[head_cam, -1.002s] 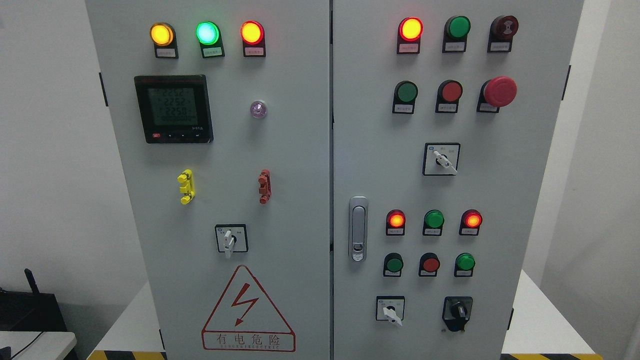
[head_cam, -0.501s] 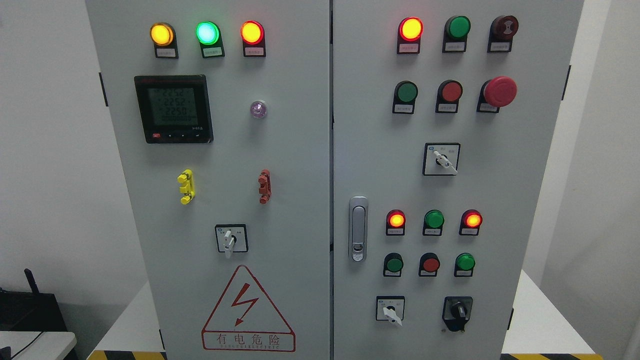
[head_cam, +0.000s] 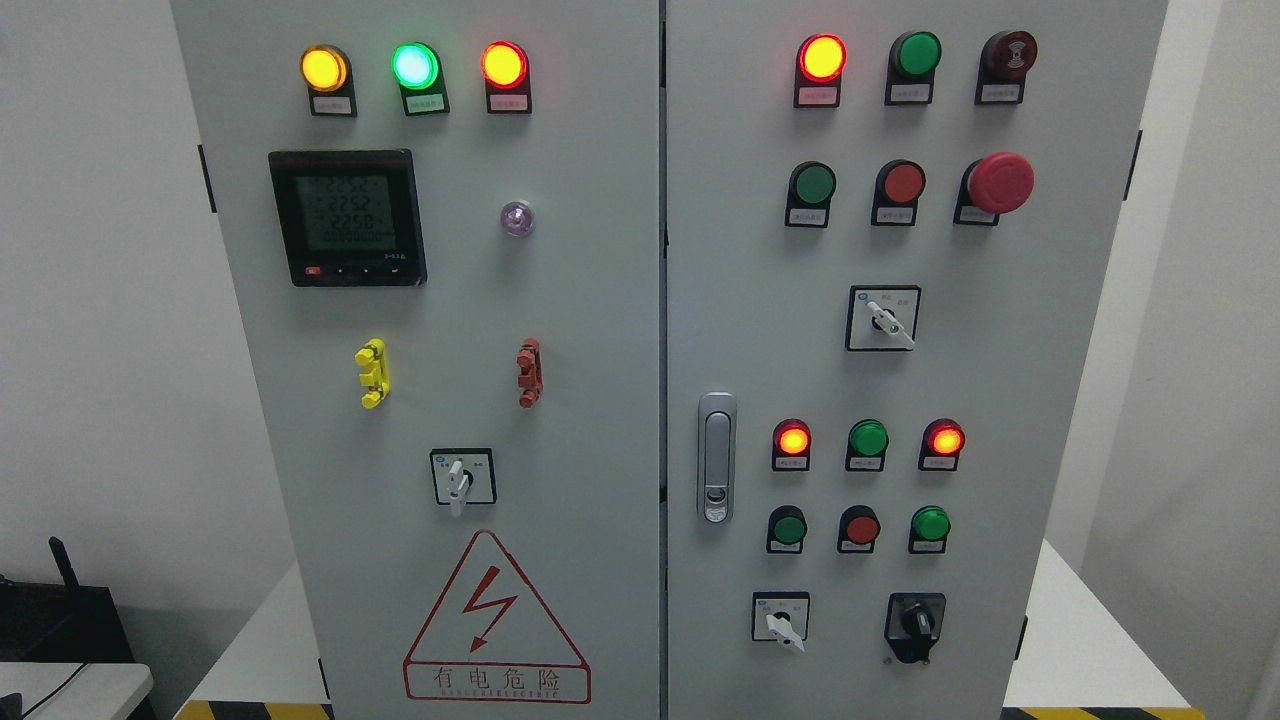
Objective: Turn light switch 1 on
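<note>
A grey two-door control cabinet [head_cam: 600, 400] fills the head view. Its left door carries a white-handled rotary switch [head_cam: 459, 480] pointing down, with a black meter [head_cam: 347, 218] higher up. On the right door are three more rotary switches: one in the middle [head_cam: 884, 320], one at the lower left [head_cam: 781, 620] and a black one [head_cam: 915, 625] beside it. Rows of push buttons sit there too, among them a green one [head_cam: 789, 527], a red one [head_cam: 859, 528] and another green one [head_cam: 930, 523]. I cannot tell which control is light switch 1. Neither of my hands shows.
Lit lamps line the top: yellow [head_cam: 323, 68], green [head_cam: 415, 66], red [head_cam: 503, 64] and red [head_cam: 821, 57]. A red mushroom stop button [head_cam: 999, 182] sticks out at the upper right. A metal door latch [head_cam: 716, 457] sits by the seam. Dark equipment [head_cam: 60, 610] lies at the lower left.
</note>
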### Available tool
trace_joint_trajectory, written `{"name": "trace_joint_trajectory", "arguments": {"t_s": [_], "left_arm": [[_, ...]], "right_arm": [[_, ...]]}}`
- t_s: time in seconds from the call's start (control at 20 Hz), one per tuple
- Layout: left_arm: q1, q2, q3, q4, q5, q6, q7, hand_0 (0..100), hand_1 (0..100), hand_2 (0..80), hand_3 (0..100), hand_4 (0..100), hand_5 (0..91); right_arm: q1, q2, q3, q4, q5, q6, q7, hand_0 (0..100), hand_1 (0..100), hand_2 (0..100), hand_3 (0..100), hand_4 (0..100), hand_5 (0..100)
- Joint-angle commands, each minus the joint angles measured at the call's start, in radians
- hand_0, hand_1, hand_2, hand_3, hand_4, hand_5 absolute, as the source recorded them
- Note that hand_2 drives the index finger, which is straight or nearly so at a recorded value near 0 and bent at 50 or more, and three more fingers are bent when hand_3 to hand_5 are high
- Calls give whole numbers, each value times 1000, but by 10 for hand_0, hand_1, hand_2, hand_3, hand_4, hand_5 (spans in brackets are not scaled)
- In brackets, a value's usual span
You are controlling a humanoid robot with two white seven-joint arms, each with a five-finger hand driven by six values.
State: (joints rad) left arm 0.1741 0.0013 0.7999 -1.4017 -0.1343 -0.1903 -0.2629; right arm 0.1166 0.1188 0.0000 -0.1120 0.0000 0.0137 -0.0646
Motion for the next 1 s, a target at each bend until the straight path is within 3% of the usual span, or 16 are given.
{"name": "trace_joint_trajectory", "arguments": {"t_s": [0.0, 0.25, 0.7, 0.95], "left_arm": [[-39, 40, -10, -364, 4, -44, -35, 379, 40, 265, 451, 556, 299], [-111, 55, -116, -373, 33, -71, -35, 340, 105, 310, 494, 586, 454], [-193, 55, -292, -376, 61, -69, -19, 321, 178, 358, 538, 614, 520], [-219, 55, -401, -410, 51, -55, 53, 302, 203, 367, 553, 624, 552]], "right_arm": [[0, -1, 17, 0, -25, 0, 0, 120, 389, 0, 0, 0, 0], [0, -1, 17, 0, -25, 0, 0, 120, 389, 0, 0, 0, 0], [0, -1, 17, 0, -25, 0, 0, 120, 389, 0, 0, 0, 0], [0, -1, 17, 0, -25, 0, 0, 120, 389, 0, 0, 0, 0]]}}
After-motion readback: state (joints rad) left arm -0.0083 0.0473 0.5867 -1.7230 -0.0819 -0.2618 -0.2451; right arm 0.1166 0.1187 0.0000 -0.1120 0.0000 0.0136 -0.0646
